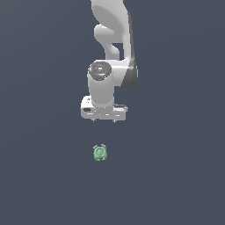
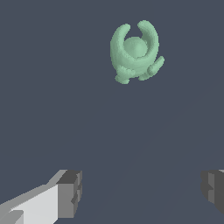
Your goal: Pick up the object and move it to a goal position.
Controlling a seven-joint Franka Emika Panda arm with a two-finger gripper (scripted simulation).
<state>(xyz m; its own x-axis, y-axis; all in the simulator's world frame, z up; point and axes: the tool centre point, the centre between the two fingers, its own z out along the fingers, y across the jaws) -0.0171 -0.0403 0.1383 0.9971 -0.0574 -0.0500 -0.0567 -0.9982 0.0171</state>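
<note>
The object (image 1: 100,152) is a tiny pale mint-green lump with small knobs around a ring-like centre, lying on the dark grey floor. In the wrist view the object (image 2: 134,51) shows curved arms around a round middle. My white gripper (image 1: 104,120) hangs above the floor, farther back in the exterior view than the object and apart from it. Its two fingertips stand wide apart, so my gripper (image 2: 142,192) is open with nothing between the grey pads (image 2: 70,194). The object lies well clear of the fingers.
The white arm (image 1: 112,39) rises to the top edge of the exterior view. A plain dark grey floor (image 1: 176,176) surrounds everything, with no other objects or edges in view.
</note>
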